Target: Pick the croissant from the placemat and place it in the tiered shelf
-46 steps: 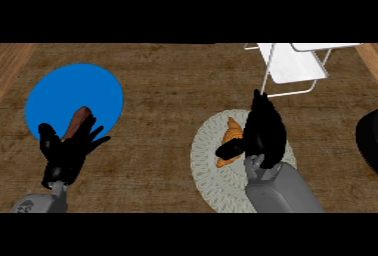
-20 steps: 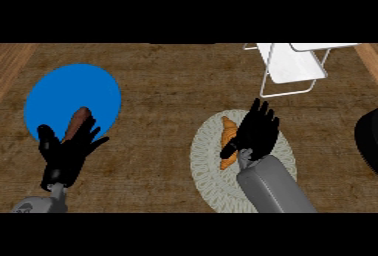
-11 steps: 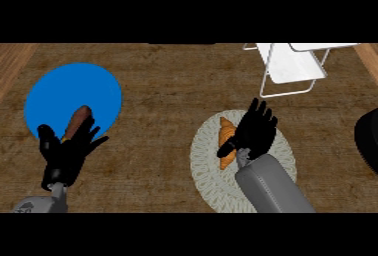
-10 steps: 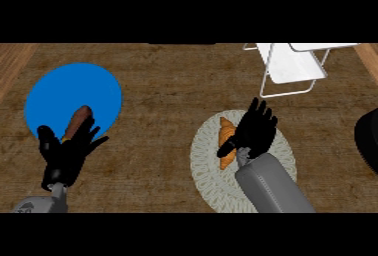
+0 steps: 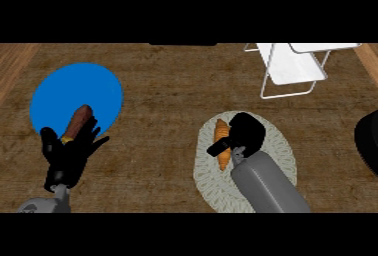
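Nearest me, toward the counter's near-left, my left hand (image 5: 69,154) rested open, fingers up, over the near rim of one blue plate (image 5: 76,98) that carried one brown, sausage-like item (image 5: 77,121). Toward the near-right, my right hand (image 5: 244,135) was curled down beside the one croissant (image 5: 221,143), thumb against it, on the one pale woven placemat (image 5: 277,142). I judged this the grasping step; lifting had to come next. At the far-right edge stood one white tiered shelf (image 5: 295,65), well apart.
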### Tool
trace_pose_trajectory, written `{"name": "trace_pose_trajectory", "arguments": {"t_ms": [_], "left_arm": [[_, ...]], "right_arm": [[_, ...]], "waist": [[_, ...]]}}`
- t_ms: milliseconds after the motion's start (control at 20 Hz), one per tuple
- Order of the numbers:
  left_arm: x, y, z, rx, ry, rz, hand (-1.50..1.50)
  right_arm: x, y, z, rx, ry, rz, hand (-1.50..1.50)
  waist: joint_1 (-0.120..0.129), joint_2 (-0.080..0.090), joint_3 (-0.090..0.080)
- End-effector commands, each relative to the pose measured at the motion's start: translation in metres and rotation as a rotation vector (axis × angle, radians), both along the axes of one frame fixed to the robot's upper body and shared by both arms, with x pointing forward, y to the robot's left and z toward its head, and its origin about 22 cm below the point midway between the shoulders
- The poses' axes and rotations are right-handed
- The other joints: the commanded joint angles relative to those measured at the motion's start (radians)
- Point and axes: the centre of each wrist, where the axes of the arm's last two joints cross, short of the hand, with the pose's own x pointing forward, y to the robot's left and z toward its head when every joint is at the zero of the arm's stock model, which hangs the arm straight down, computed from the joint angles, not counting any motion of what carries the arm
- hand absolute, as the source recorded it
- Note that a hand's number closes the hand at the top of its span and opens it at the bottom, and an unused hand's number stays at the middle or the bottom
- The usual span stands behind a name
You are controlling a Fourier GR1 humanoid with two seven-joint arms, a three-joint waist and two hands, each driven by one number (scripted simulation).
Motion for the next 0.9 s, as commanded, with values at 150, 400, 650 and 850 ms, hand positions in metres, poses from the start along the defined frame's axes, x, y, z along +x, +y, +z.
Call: {"name": "trace_pose_trajectory", "arguments": {"t_ms": [150, 400, 650, 850], "left_arm": [[-0.007, 0.005, 0.014, -0.008, 0.057, -0.016, 0.0], [-0.004, 0.017, -0.01, -0.003, 0.042, -0.018, 0.0], [0.006, 0.0, 0.003, -0.012, 0.006, -0.029, 0.0], [0.015, -0.006, 0.011, 0.007, -0.013, -0.056, 0.0]], "right_arm": [[0.008, 0.014, -0.015, -0.001, 0.005, -0.048, 1.5], [0.025, 0.032, 0.022, 0.02, -0.127, -0.108, 1.5], [0.08, -0.019, 0.076, 0.202, -0.206, -0.454, 1.5], [0.106, -0.029, 0.123, 0.169, -0.413, -0.527, 1.5]], "waist": [[0.006, 0.018, 0.0], [0.019, 0.024, -0.001], [0.037, 0.051, 0.0], [0.065, 0.056, -0.004]]}}
